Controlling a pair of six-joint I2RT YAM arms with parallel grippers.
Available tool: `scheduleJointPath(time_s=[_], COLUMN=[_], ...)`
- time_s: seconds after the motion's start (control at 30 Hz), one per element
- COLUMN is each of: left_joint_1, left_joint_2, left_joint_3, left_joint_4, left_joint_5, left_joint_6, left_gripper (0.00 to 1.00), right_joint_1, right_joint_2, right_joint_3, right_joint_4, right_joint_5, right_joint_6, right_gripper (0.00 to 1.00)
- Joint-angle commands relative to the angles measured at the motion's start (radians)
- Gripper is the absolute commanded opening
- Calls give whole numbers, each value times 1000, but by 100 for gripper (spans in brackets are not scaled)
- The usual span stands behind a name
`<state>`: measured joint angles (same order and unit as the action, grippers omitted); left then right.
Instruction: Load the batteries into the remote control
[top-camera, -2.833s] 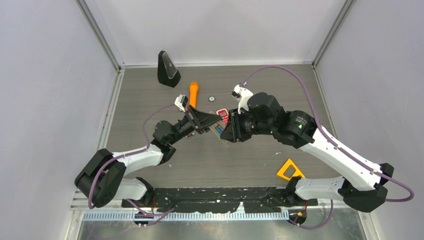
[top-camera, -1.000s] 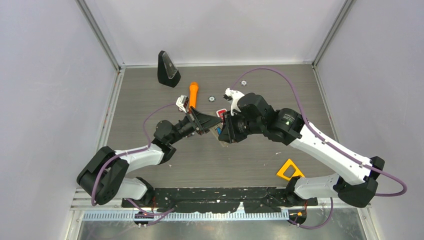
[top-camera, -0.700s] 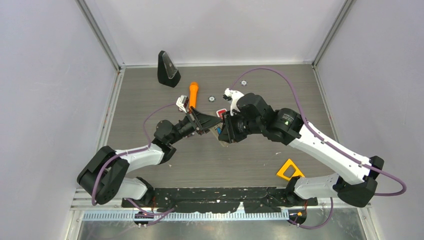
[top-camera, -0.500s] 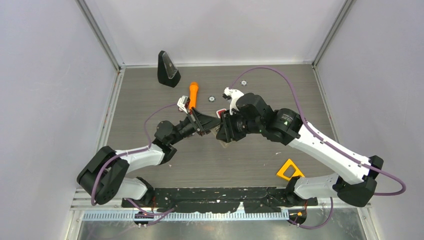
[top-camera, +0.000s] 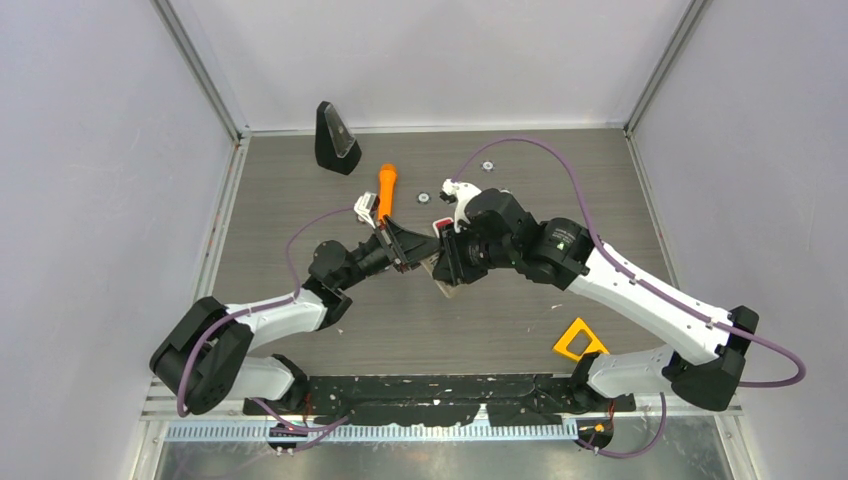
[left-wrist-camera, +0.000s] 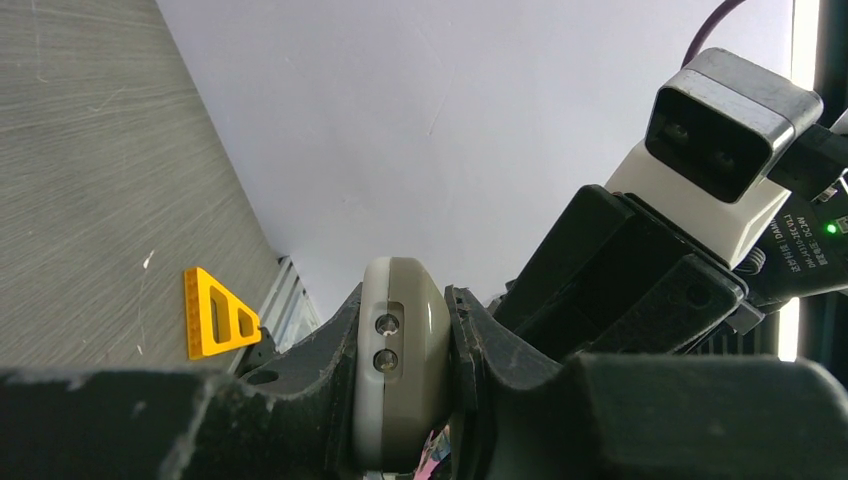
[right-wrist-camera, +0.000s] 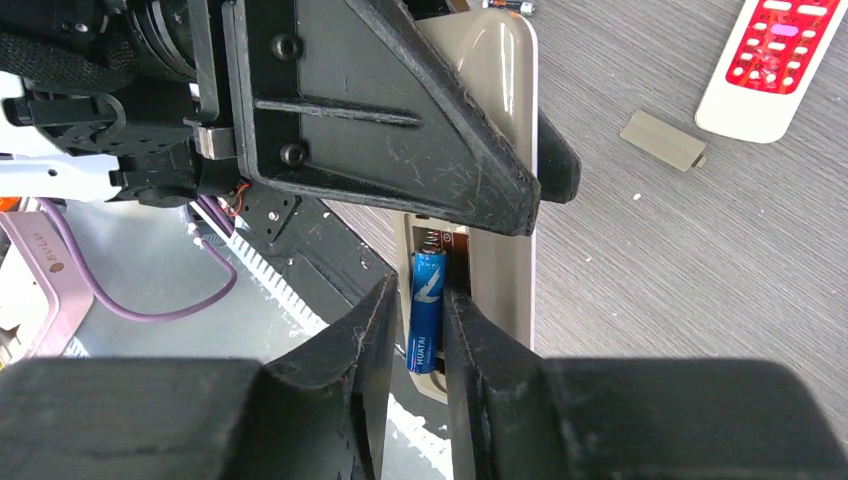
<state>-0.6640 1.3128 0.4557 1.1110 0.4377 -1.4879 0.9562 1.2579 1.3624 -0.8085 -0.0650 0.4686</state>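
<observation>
Right fingers (right-wrist-camera: 340, 350) straddle a blue battery (right-wrist-camera: 425, 312) in the open bay of the beige remote (right-wrist-camera: 500, 140), which the left fingers (right-wrist-camera: 380, 110) clamp, hiding its middle; whether the battery sits home is unclear. A grey cover (right-wrist-camera: 663, 140) and red-buttoned remote (right-wrist-camera: 765, 60) lie on the counter (right-wrist-camera: 640, 300) alongside.

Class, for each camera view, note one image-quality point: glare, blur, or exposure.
Top external: even light, soft shadows, sharp throughout. Left wrist: left fingers blurred and dark, right edge blown white. Right wrist: right fingers blurred, blue battery sharp, glare streak on the remote's top.
</observation>
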Motion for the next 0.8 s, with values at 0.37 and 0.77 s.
scheduleJointPath(time_s=[0.37, 0.77], left_joint_1=[-6, -5], left_joint_2=[-36, -18], left_joint_3=[17, 1], left_joint_4=[58, 105], left_joint_5=[-10, -48], left_joint_6=[-4, -47], left_gripper=[0, 0], right_joint_1=[-2, -2], right_joint_2=[-33, -77], right_joint_3=[51, 78], right_joint_4=[-17, -71], right_joint_5=[60, 79], right_joint_6=[-6, -27], right_gripper=[47, 43])
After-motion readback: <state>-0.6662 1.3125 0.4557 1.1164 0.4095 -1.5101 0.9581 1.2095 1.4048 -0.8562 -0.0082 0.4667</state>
